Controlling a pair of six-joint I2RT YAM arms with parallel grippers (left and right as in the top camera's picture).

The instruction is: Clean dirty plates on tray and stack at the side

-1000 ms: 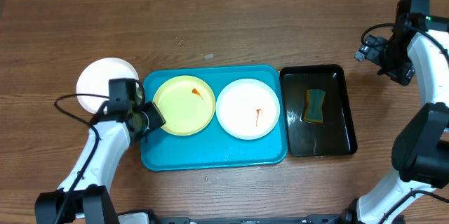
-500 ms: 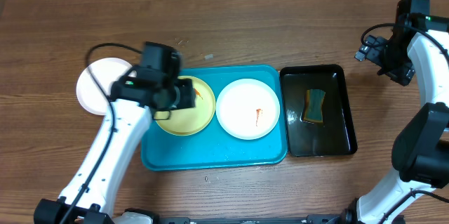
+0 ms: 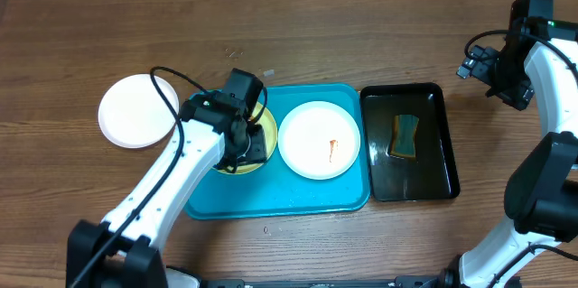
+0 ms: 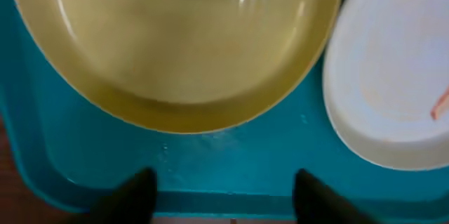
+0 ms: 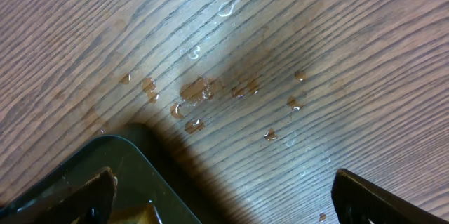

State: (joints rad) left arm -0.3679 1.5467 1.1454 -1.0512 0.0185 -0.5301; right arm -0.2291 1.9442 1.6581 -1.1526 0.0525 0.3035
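Observation:
The turquoise tray holds a pale yellow plate on its left and a white plate with a red smear on its right. A second white plate lies on the table left of the tray. My left gripper hovers open and empty over the yellow plate and hides most of it. In the left wrist view the yellow plate, the white plate and the tray floor lie ahead of the open fingers. My right gripper is open and empty over bare table.
A black tray with a yellow-green sponge stands right of the turquoise tray. Its corner shows in the right wrist view between the open fingers, beside water drops on the wood.
My left arm has swung from the tray's left edge up and over onto the yellow plate, uncovering the white plate on the table. The right arm has not moved.

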